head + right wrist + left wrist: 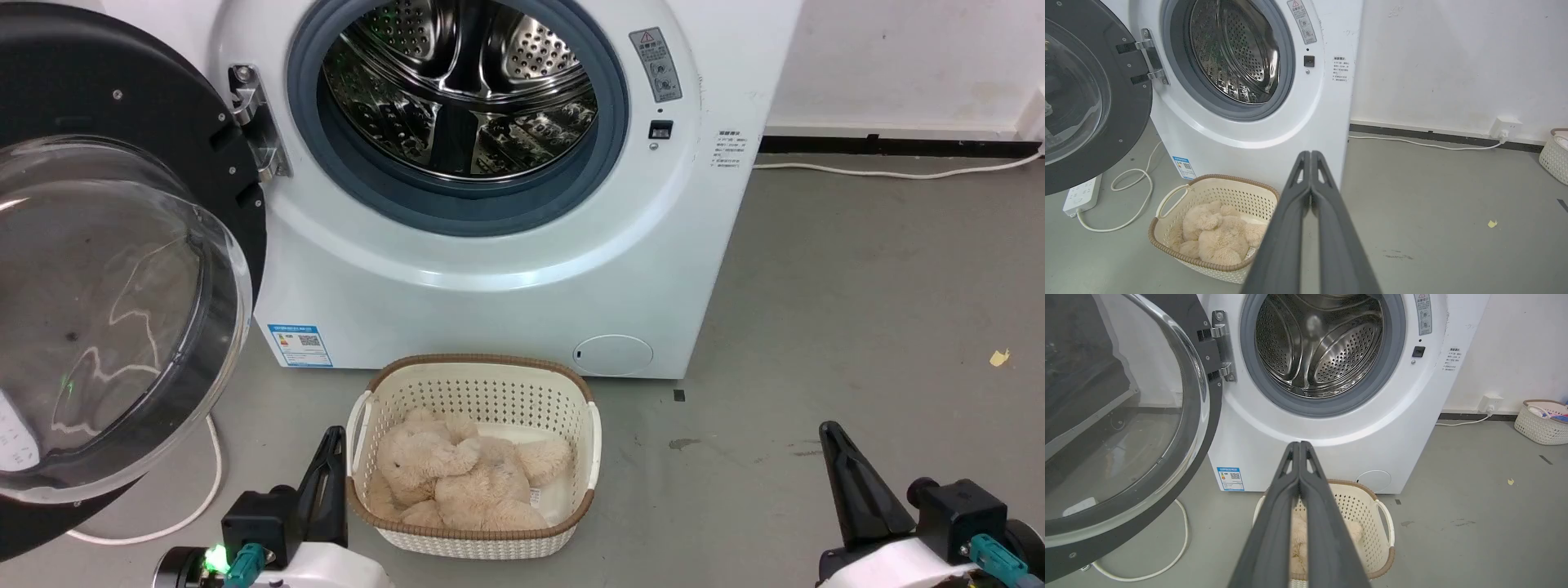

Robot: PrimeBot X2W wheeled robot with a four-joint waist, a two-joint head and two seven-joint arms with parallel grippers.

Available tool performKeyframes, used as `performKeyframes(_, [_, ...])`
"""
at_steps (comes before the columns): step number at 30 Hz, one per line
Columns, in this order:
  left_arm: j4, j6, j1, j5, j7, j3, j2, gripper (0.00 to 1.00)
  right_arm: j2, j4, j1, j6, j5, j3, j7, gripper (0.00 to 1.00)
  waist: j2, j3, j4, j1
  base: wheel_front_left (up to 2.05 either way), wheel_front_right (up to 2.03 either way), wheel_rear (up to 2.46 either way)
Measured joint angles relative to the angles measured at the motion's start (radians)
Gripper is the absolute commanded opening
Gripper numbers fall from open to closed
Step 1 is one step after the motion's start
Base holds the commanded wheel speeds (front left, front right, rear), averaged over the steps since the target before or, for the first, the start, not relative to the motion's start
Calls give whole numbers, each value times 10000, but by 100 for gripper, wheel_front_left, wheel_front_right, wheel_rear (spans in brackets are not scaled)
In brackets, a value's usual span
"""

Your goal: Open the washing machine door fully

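Observation:
The washing machine (490, 269) (1331, 433) (1249, 134) is a white front-loader, its steel drum (461, 82) exposed inside a grey-blue rubber ring. The washing machine door (122, 269) (1122, 416) (1090, 94), black with a bulging clear glass bowl, stands swung wide to the left on its metal hinge (257, 122). My left gripper (333, 437) (1299, 446) is shut and empty, low at the lower left beside the basket, well clear of the door. My right gripper (829, 433) (1310, 155) is shut and empty at the lower right over bare floor.
A cream perforated basket (563, 392) (1167, 241) holding a beige plush toy (461, 478) sits on the floor before the machine. A white cable (204, 490) and power strip (1079, 196) lie under the door. Another basket (1541, 422) stands by the right wall. Grey floor spreads to the right.

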Motion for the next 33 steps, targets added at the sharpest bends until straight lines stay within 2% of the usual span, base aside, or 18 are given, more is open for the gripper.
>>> performKeyframes(33, [-109,-612,-134,905,629,802,-447,0,2,-73,-253,2,-311,144,669,0,0,-71,-154,0,0,0,0])
